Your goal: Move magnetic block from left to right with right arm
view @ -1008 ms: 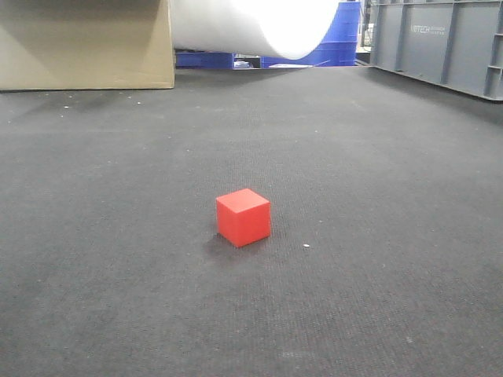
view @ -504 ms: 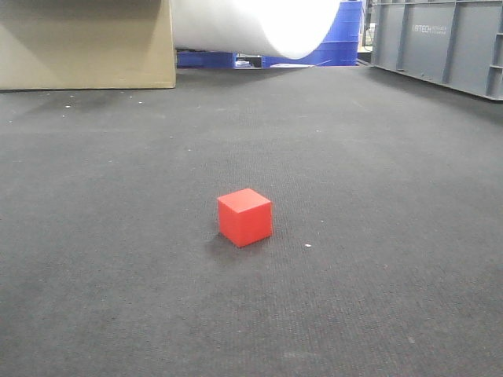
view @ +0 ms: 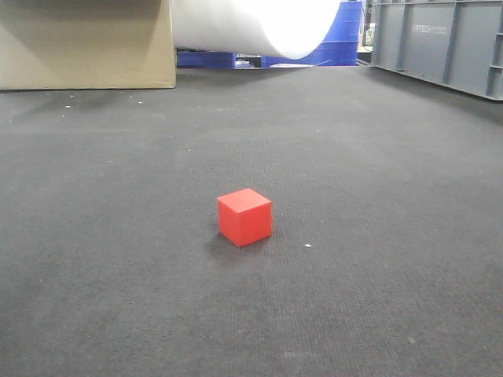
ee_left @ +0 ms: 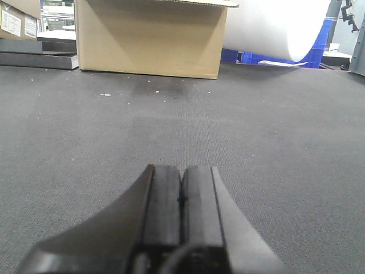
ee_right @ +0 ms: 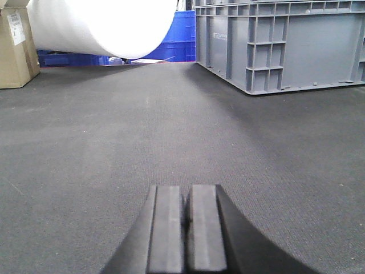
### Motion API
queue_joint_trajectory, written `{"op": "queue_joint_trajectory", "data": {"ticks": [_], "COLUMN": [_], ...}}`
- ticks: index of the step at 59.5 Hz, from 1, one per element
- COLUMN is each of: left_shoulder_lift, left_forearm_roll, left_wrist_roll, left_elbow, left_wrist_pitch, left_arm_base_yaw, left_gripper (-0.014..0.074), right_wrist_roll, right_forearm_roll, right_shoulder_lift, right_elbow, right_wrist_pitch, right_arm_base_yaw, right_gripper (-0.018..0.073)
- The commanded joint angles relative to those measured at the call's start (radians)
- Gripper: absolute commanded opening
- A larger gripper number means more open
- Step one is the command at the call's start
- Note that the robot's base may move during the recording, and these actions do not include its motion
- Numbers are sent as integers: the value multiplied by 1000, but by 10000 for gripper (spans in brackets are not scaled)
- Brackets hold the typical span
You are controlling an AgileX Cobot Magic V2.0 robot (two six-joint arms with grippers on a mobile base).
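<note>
The magnetic block, a small bright red cube, rests alone on the dark grey mat near the middle of the front view. Neither arm shows in that view. In the left wrist view my left gripper is held level well above bare mat with its two dark pads pressed together and nothing between them. My right gripper in the right wrist view is likewise shut and empty. The block appears in neither wrist view.
A cardboard box stands at the back left, also as the box ahead of the left gripper. A big white roll lies behind, with blue crates. A grey plastic crate stands back right, seen as the crate too.
</note>
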Motion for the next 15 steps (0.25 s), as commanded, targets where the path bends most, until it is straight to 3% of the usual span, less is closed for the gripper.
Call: {"op": "queue_joint_trajectory", "data": {"ticks": [1, 15], "left_shoulder_lift": [-12, -12], "left_forearm_roll": [0, 0], "left_wrist_roll": [-4, -4], "left_elbow": [10, 10], "left_wrist_pitch": [-90, -90], "left_arm_base_yaw": [-4, -4], "left_gripper": [-116, -116], "right_wrist_roll": [-1, -1], "right_forearm_roll": [3, 3], "right_shoulder_lift": [-20, -20], "right_elbow": [-4, -4], "right_wrist_pitch": [-96, -96], "right_arm_base_yaw": [-6, -6], "right_gripper": [51, 51]}}
